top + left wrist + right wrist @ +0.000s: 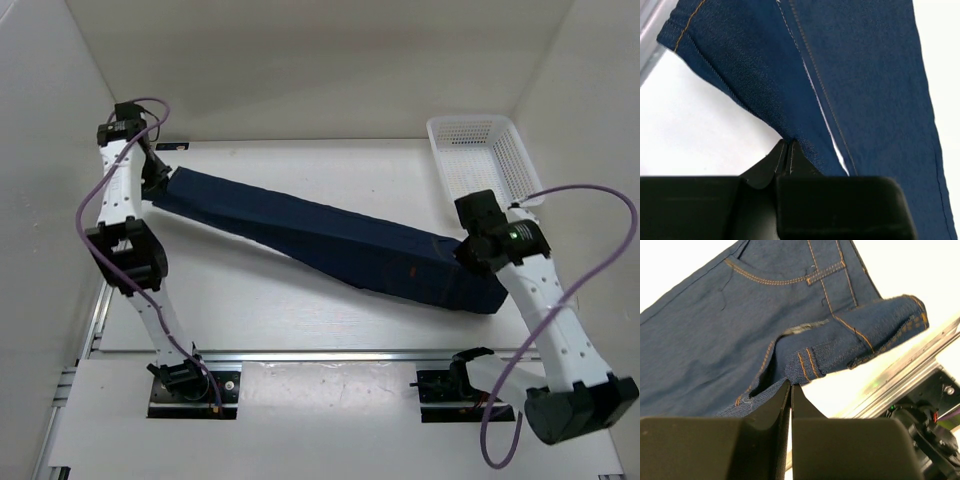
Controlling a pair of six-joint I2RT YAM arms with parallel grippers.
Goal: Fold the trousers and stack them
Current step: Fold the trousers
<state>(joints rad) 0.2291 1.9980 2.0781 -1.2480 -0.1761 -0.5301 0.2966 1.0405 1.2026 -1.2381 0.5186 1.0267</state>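
— Left gripper [788, 150] and right gripper [790, 390]: what is being pinched?
— Over the table [300, 320] the trousers [330, 240] are being stretched slantwise, with the waistband [875, 325] clamped by the right and a leg end [685, 30] by the left.
— Progress?
— Legs seemingly together lengthwise; crosswise folding and stacking are being awaited.

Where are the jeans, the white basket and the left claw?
trousers [330, 235]: top view, middle of the stretched cloth.
white basket [485, 160]: top view, bare mesh floor.
left gripper [788, 150]: left wrist view, shut fingertips pinching cloth.
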